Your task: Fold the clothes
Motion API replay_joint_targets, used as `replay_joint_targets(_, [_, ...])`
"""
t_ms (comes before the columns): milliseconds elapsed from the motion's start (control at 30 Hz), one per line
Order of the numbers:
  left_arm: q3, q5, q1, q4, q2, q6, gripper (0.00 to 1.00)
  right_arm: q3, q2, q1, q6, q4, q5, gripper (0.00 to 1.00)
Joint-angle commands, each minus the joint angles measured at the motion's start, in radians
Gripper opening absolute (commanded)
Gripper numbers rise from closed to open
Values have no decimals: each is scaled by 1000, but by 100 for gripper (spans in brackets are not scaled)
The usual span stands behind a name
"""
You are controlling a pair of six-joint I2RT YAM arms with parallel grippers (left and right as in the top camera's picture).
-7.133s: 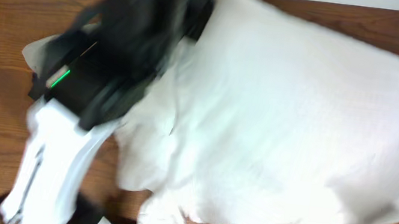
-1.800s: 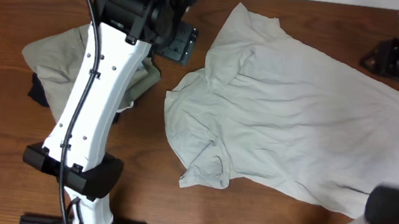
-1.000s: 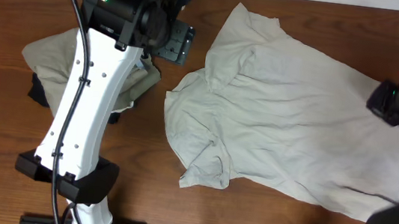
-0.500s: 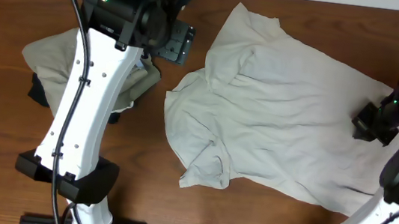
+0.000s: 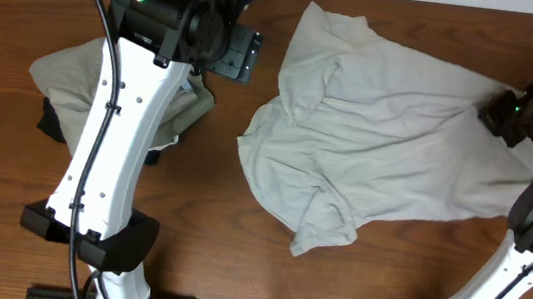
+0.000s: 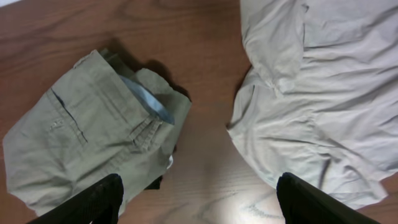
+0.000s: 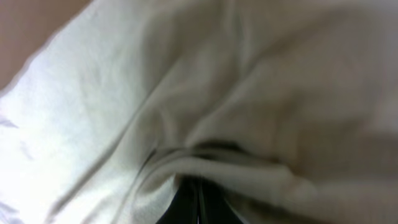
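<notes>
Noting the pale cream garment (image 5: 379, 132) lying wrinkled across the middle and right of the tabletop (image 5: 188, 221), one sleeve trailing toward the near edge. Finding the khaki garment (image 6: 93, 143) lying folded on the left, apart from it, a pale blue lining showing. Holding the left claw (image 6: 199, 190) above the bare wood between the two, jaws spread wide, gripping nothing. Pinching the pale cream garment at its far right edge with the right claw (image 5: 506, 108), jaws closed on bunched fabric.
</notes>
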Motion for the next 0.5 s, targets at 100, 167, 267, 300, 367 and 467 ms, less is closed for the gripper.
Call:
replay_joint_targets(100, [7,-2,6,-2,-14,-2,81,50,125,-4,10,-17,-154,8])
replay_joint_targets(167, [0,0,6,-12,-13,-3,81,97,105,-10,-51,-59,-209,22])
replay_joint_targets(267, [-23,27,6,-27,-9,-53,81,152,37,-29,-130,-150,-256,35])
replay_joint_targets(300, [-37,70,6,-28,-8,-56,81,163,9,-36,-147,-173,-257,39])
replay_joint_targets(367, [-84,185,0,-17,-8,-55,80,173,-71,-55,-166,-220,-256,43])
replay_joint_targets(467, [-190,246,-41,27,-8,-47,79,173,-207,-83,-170,-295,-252,47])
